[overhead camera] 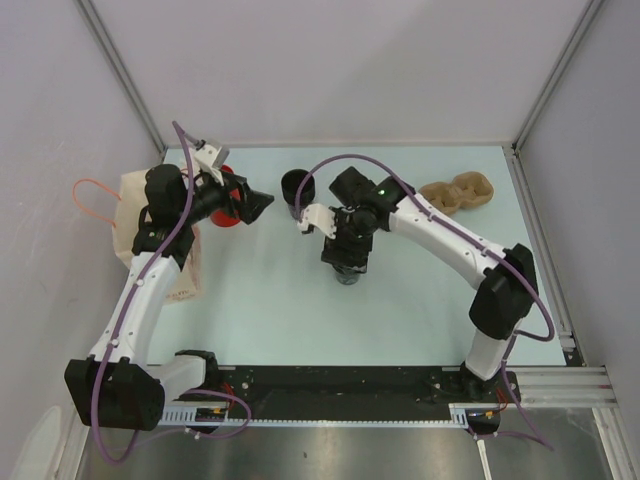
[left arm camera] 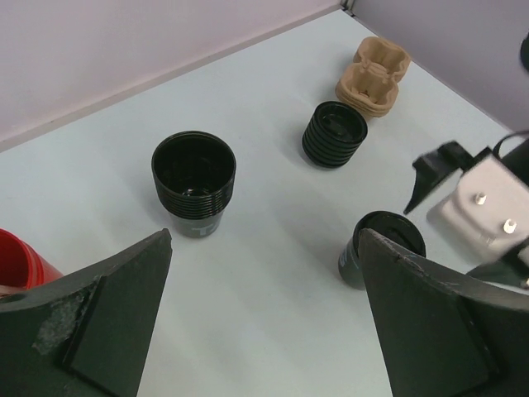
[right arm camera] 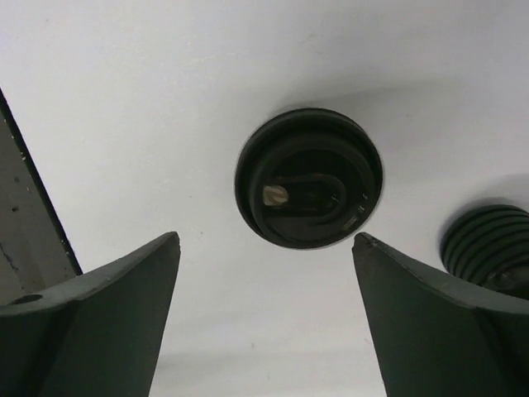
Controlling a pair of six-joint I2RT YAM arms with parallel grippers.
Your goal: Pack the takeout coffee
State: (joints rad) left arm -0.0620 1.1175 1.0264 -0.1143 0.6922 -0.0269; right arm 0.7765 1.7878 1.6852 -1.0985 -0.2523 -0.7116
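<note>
The takeout coffee is a black cup with a black sip lid, standing upright mid-table. It also shows in the left wrist view and, partly hidden under my right gripper, in the top view. My right gripper hangs above it, open and empty, with the cup just beyond the fingertips; it also shows in the top view. My left gripper is open and empty over bare table and shows in the top view beside the red cup.
A stack of open black cups stands at the back centre. A squat stack of black lids sits near a brown cardboard cup carrier. A paper bag lies at the left edge. The red cup's edge shows.
</note>
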